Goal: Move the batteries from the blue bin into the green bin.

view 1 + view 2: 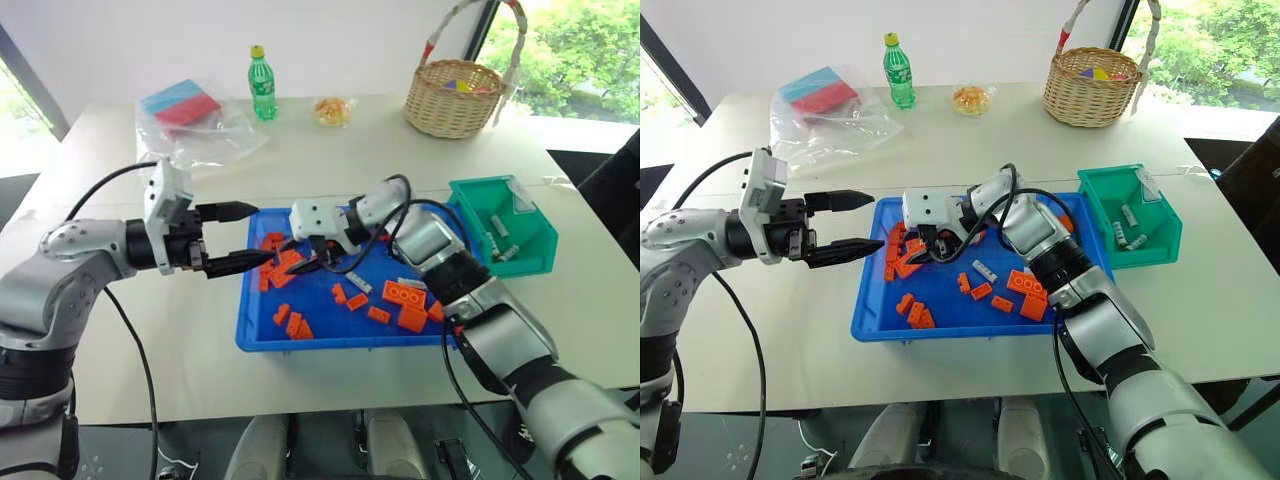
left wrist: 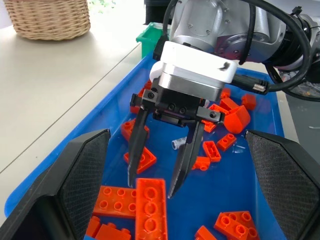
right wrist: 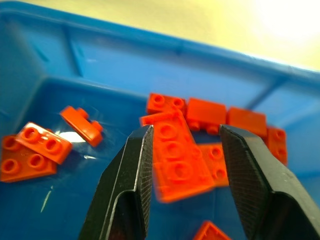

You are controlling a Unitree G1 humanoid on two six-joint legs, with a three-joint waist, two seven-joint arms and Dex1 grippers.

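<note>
The blue bin lies in the middle of the white table and holds many orange bricks and a few batteries. My right gripper hangs over the bin's left part, pointing down at a brick pile. It is open, with nothing between its fingers. A battery lies on the bin floor to the right of its fingers. My left gripper hovers at the bin's left rim, level, wide open and empty. The green bin stands against the blue bin's right side with batteries inside.
A wicker basket stands at the table's back right. A green bottle, a snack packet and a clear bag with a red and blue pack lie along the back. The near table edge runs just below the blue bin.
</note>
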